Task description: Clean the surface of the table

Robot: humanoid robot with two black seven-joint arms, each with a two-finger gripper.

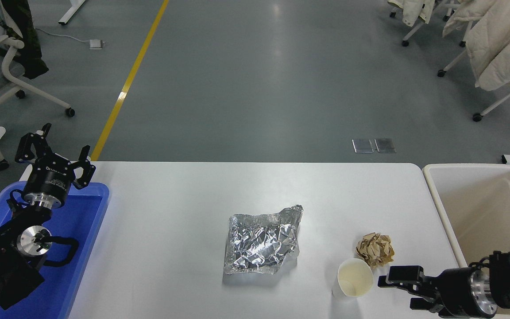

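Grey flooring lay beyond the wide matte white bench [171, 248], which filled the foreground. On it sat crumpled silver foil [261, 241], a white paper cup [355, 278] and a brown paper wad [375, 250]. Beside the cup, the right tool [392, 289] was spread, released. Parked over a blue plastic tray [82, 248], the left tool [56, 157] gaped too.

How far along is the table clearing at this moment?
Nothing looks cleared: the crumpled foil, paper cup and brown paper ball all sit on the table surface. The open right gripper is beside the cup, empty. The left gripper is parked over the blue tray.
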